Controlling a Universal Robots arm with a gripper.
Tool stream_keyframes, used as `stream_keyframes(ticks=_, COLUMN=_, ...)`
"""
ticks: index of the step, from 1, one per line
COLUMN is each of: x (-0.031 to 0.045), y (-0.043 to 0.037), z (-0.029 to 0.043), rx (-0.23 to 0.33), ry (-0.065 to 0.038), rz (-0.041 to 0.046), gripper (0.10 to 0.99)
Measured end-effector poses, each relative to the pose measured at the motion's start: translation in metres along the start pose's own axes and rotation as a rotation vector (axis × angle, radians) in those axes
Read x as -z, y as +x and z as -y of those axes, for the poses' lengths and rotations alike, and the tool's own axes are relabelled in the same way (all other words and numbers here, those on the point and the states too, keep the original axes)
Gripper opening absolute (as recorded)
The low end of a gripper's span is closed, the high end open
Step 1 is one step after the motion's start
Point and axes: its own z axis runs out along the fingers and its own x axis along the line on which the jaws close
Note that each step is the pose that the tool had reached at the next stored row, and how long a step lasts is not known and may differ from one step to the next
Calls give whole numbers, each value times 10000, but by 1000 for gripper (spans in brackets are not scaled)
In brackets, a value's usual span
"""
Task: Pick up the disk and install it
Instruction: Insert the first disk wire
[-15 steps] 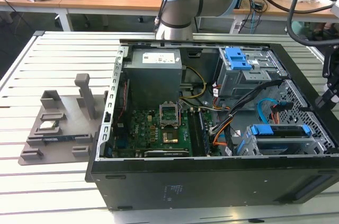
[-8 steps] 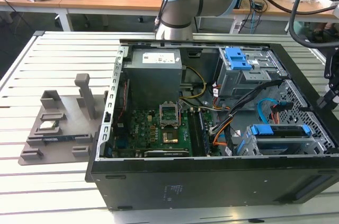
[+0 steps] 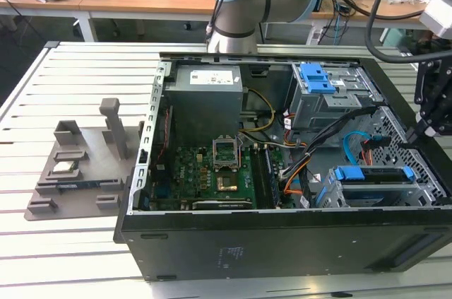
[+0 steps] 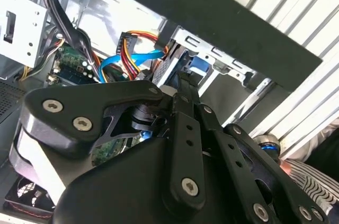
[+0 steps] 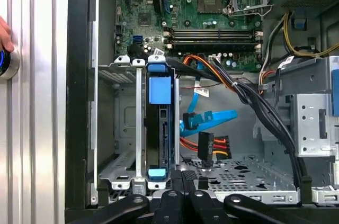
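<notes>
While the open black computer tower case lies on its side on a slatted white metal table, the black robot gripper hangs at the case's rim on the exterior view's right, above the drive bays. In the first wrist view the gripper has its two black fingers drawn close together, nearly touching, with nothing between them, just beside the end of the disk.

The disk, a flat drive in a blue plastic carrier frame, stands on edge in a slot of the grey metal drive cage; the slots beside it, toward the case wall, are vacant. In the exterior view the disk sits low in the case's corner, near the wall.

Blue flat cables and orange and red wires cross the open space beside the cage. The green motherboard covers part of the case floor. A grey plastic fixture rests on the table, right beside the case.
</notes>
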Motion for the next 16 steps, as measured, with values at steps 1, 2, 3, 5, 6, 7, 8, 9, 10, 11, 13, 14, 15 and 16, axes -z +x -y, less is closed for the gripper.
stream_keyframes(ticks=1, x=-12, y=-15, z=-11, rx=1, ry=0, rz=1, gripper=106)
stream_keyframes(ticks=2, x=-23, y=-28, z=-24, rx=1, ry=0, rz=0, gripper=106)
stream_keyframes(ticks=3, x=-35, y=-40, z=-38, rx=1, ry=0, rz=-1, gripper=106)
stream_keyframes(ticks=5, x=-59, y=-73, z=-75, rx=1, ry=0, rz=1, gripper=106)
stream_keyframes(ticks=6, x=-67, y=-93, z=-98, rx=0, ry=0, rz=0, gripper=106)
stream_keyframes(ticks=7, x=-76, y=-118, z=-123, rx=1, ry=0, rz=-1, gripper=106)
stream_keyframes(ticks=8, x=-84, y=-135, z=-140, rx=1, ry=0, rz=1, gripper=106)
stream_keyframes(ticks=9, x=-99, y=-166, z=-161, rx=1, ry=0, rz=0, gripper=106)
stream_keyframes(ticks=10, x=-109, y=-181, z=-174, rx=0, ry=0, rz=0, gripper=106)
stream_keyframes(ticks=11, x=-111, y=-184, z=-175, rx=1, ry=0, rz=0, gripper=106)
stream_keyframes(ticks=13, x=-111, y=-184, z=-175, rx=1, ry=0, rz=-1, gripper=106)
stream_keyframes(ticks=14, x=-111, y=-184, z=-175, rx=1, ry=0, rz=-1, gripper=114)
stream_keyframes(ticks=15, x=-111, y=-184, z=-175, rx=1, ry=0, rz=-1, gripper=169)
stream_keyframes(ticks=16, x=-112, y=-184, z=-175, rx=1, ry=0, rz=0, gripper=235)
